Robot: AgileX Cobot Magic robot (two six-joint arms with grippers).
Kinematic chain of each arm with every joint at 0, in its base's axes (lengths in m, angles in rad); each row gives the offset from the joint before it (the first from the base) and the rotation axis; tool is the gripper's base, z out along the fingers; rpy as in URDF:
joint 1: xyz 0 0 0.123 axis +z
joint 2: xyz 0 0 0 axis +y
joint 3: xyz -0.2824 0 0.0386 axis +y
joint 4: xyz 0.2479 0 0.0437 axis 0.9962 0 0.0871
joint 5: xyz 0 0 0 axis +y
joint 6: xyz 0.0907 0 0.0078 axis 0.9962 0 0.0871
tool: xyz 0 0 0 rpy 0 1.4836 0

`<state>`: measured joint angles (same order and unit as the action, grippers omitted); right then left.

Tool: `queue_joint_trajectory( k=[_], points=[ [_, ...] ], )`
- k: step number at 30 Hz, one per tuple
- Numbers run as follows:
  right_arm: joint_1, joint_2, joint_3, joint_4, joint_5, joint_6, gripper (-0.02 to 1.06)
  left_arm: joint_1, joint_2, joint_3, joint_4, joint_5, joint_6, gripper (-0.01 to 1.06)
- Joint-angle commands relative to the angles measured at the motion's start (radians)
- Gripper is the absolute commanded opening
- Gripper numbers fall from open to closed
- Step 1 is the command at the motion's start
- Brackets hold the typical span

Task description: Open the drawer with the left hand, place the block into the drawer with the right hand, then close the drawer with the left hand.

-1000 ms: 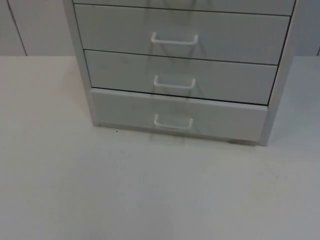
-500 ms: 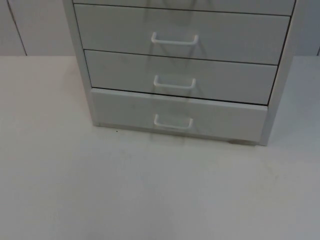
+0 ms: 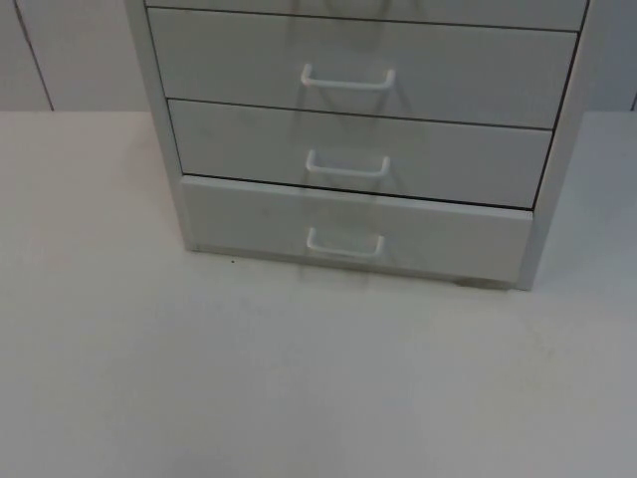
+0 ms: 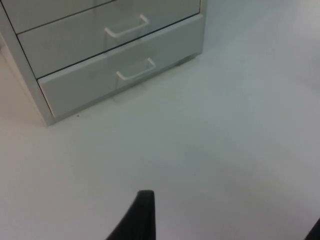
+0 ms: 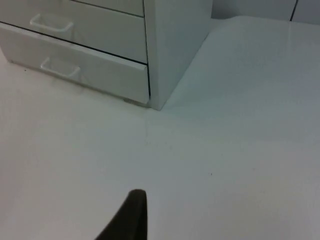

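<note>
A grey drawer cabinet (image 3: 358,129) stands at the back of the white table, with three drawer fronts in sight, each with a white bow handle. The bottom drawer (image 3: 358,234) sits a little forward of the two above, a dark gap line along its top edge; its handle (image 3: 344,244) is free. My left gripper (image 4: 229,227) hovers over bare table in front of the cabinet, open, with one black fingertip (image 4: 142,215) far from the other. My right gripper (image 5: 225,231) hangs over the table off the cabinet's right front corner, open and holding nothing.
The table (image 3: 299,378) stretches bare in front of the cabinet and along its right side (image 5: 175,45). Grey partition panels (image 3: 60,50) close the back.
</note>
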<state>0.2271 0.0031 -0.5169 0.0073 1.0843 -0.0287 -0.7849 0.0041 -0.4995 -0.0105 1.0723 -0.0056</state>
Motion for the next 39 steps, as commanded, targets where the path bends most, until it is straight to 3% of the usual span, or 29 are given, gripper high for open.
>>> queue_joint_trajectory(
  k=[1, 29, 35, 39],
  points=[
    [0.003, -0.003, 0.001, -0.007, -0.004, 0.007, 1.05, -0.004, -0.004, 0.005, -0.007, 0.002, -0.002, 1.05],
    [0.003, -0.003, 0.001, -0.001, -0.007, 0.005, 1.05, -0.004, -0.004, 0.005, -0.007, 0.002, -0.002, 1.05],
    [-0.076, -0.003, 0.001, -0.001, -0.007, 0.005, 1.05, -0.004, -0.004, 0.005, -0.007, 0.002, -0.002, 1.05],
    [-0.187, -0.003, 0.001, -0.001, -0.007, 0.005, 1.05, -0.004, -0.004, 0.005, -0.007, 0.002, -0.002, 1.05]
  ],
)
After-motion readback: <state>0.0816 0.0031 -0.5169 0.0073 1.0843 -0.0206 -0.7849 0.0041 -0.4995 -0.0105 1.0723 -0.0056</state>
